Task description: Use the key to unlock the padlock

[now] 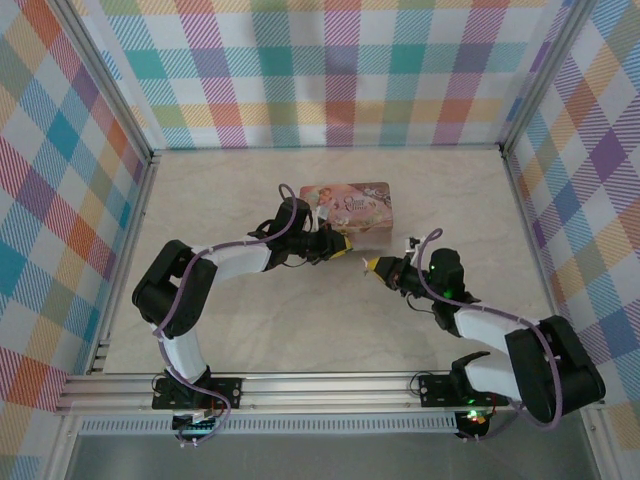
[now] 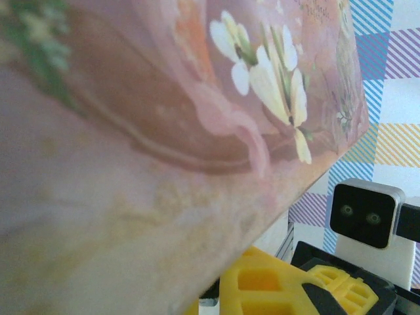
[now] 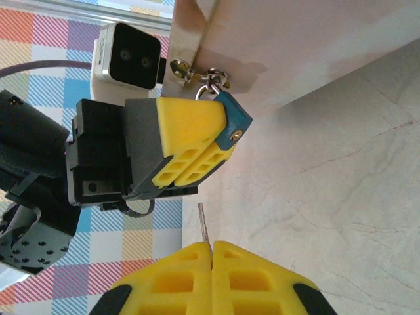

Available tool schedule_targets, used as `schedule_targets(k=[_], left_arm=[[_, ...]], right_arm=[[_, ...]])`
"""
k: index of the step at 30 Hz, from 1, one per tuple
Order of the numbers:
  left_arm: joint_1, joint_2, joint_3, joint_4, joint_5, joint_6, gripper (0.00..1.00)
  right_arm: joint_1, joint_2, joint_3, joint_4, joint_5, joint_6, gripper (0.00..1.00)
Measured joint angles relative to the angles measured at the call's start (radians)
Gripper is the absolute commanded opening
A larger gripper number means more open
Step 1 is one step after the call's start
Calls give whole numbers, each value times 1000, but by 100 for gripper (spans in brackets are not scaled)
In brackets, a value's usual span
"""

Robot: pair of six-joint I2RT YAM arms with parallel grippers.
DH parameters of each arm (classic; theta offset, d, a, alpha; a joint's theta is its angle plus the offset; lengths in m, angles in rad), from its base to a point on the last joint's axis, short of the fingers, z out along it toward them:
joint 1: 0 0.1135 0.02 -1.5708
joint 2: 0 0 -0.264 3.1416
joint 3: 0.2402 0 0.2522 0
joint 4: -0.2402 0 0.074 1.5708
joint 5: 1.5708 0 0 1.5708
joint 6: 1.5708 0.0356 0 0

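Teal-bodied little padlock (image 3: 233, 121) sits upper centre, pinched by the left gripper (image 3: 216, 131); the thin silvery key (image 3: 203, 223), clamped in the closed right gripper (image 3: 211, 252) below, points upward, just left of it, apart.

The table (image 1: 250, 330) under me is a pale slab with faint marble veining. One thing lies flat on it: a pink illustrated tin (image 1: 365, 205), just beyond the tip of my left claw (image 1: 344, 250) and up and to the left of my right claw (image 1: 372, 265). The same pale surface runs beneath both claws.
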Motion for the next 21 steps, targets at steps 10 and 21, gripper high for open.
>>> schedule_targets(k=[10,21], left_arm=[[0,0,-8,14,4,-3,8],[0,0,-14,16,11,-6,8]], right_arm=[[0,191,0,192,-9,61,0],[10,470,2,514,-27,149,0]])
